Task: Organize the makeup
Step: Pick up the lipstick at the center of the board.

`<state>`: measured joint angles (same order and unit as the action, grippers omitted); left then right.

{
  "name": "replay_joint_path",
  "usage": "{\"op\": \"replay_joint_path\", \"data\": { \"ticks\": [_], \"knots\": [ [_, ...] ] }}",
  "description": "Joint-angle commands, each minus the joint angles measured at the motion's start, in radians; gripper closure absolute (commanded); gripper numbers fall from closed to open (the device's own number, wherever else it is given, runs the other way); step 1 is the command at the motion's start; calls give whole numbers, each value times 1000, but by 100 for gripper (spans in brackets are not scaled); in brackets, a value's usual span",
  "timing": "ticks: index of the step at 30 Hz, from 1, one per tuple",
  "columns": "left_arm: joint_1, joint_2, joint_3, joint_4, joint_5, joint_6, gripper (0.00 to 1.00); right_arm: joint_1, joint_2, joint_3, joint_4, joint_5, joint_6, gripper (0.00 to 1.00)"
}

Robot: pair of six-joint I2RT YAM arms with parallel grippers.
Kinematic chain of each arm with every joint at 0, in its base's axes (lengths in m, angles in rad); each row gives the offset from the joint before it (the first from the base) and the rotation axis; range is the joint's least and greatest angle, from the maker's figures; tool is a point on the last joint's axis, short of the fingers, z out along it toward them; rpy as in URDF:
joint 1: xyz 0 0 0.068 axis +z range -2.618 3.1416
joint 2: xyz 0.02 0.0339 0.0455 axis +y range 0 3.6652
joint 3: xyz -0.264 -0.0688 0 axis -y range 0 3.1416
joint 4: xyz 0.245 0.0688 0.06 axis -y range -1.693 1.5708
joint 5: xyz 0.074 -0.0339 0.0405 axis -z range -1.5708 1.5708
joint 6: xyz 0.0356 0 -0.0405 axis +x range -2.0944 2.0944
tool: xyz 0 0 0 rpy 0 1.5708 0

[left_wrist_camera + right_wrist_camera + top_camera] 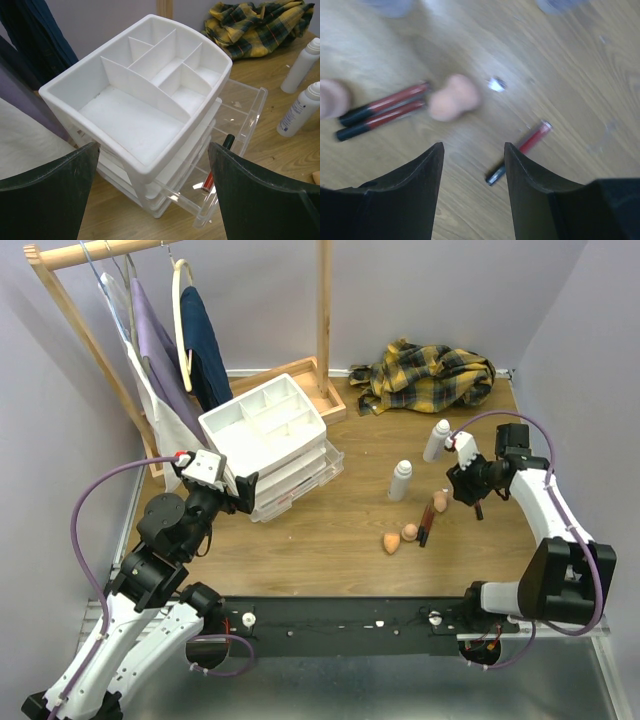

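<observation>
Bottle (300,112), bluish label print unreadable

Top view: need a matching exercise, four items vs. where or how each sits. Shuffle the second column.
Things:
1. plaid cloth
2. drawer unit
3. white bottles
4. navy garment

Place or state:
A. hanging on the wooden rack
B. standing upright on the table
C. crumpled at the table's far edge
D. drawers pulled partly out

Pairs: 1-C, 2-D, 3-B, 4-A
</observation>
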<state>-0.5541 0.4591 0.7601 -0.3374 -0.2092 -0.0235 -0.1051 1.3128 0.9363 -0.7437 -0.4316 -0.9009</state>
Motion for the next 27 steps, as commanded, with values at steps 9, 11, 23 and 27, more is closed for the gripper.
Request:
{"op": "replay_joint_path", "data": {
  "ticks": [9,11,23,27],
  "knots": [
    [8,-20,-8,26,21,-7,1,-102,190,-18,285,283,359,42],
    [6,-25,-10,26,17,-7,1,-107,227,-5,287,292,370,45],
    [6,-31,-12,28,21,-7,1,-139,336,21,299,300,407,53],
    [8,-31,-10,28,19,-7,1,-146,362,36,294,283,410,58]
  ]
}}
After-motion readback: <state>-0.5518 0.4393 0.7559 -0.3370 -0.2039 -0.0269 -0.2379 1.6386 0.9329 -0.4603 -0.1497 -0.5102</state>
